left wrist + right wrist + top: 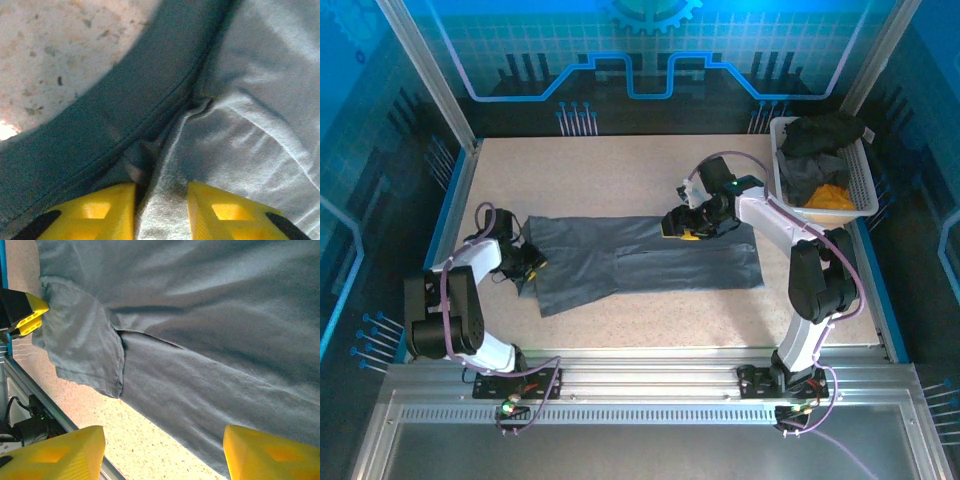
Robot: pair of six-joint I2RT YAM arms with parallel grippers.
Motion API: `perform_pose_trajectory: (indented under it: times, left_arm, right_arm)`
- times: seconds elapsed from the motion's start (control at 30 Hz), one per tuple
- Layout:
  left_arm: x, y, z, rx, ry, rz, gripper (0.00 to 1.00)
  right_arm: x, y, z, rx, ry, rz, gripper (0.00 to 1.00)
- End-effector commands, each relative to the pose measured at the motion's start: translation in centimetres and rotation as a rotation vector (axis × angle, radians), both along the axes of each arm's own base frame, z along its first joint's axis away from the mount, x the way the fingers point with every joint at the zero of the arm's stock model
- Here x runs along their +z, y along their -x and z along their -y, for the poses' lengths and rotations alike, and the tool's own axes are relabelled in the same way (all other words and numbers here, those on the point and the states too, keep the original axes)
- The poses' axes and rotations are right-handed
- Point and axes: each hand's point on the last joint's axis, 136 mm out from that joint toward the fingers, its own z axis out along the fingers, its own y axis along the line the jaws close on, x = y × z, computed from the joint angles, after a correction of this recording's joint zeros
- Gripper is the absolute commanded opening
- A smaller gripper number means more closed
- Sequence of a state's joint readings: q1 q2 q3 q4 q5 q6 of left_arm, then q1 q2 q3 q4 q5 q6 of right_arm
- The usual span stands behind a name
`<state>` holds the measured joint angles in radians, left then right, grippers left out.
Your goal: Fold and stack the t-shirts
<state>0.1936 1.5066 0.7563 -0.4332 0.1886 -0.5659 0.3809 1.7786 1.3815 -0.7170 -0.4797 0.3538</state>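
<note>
Grey shirt (650,262) lies flat mid-table (620,160), long axis left-right. We see the left claw (161,205) at its left end, a cloth fold between the fingers (100,210); can't tell if it's clamped. The right claw (686,230) hangs released over the shirt. The shirt runs rightward from the left claw.

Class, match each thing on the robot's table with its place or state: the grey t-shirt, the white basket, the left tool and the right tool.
1 grey t-shirt
2 white basket
3 left tool
4 right tool

A open wide above the shirt
B far right corner of the table
C at the shirt's left edge
D spread across the middle of the table

Pairs: 1-D, 2-B, 3-C, 4-A
</note>
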Motion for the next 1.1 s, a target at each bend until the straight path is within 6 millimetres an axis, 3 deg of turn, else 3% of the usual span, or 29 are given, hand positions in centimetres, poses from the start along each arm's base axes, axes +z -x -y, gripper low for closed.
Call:
perform_pose_trajectory:
  times: [0.0, 0.1, 0.33, 0.7, 0.93, 1.07]
  left_arm:
    - [0.6, -0.5, 0.4, -0.028, 0.029, 0.044, 0.21]
    - [1.2, -0.2, 0.4, -0.025, 0.027, 0.050, 0.09]
    - [2.4, 0.3, 0.1, -0.004, 0.001, 0.056, 0.00]
    - [5.4, -3.4, -1.2, -0.001, -0.040, 0.102, 0.01]
    - [4.6, -5.6, -2.1, -0.035, -0.078, 0.073, 0.06]
    - [2.9, -6.7, -2.8, -0.061, -0.107, 0.024, 0.10]
  right_arm:
    - [-0.3, 0.6, -0.4, 0.021, -0.002, -0.025, 0.65]
    - [-0.4, 0.4, -0.5, 0.018, -0.001, -0.027, 0.64]
    - [-0.8, 0.0, -0.6, 0.013, 0.003, -0.037, 0.64]
    - [-1.6, -0.6, 1.0, -0.036, 0.032, -0.053, 0.62]
    - [-2.1, -0.7, 1.7, -0.055, 0.039, -0.065, 0.62]
    - [-2.6, -0.6, 2.4, -0.074, 0.063, -0.074, 0.62]
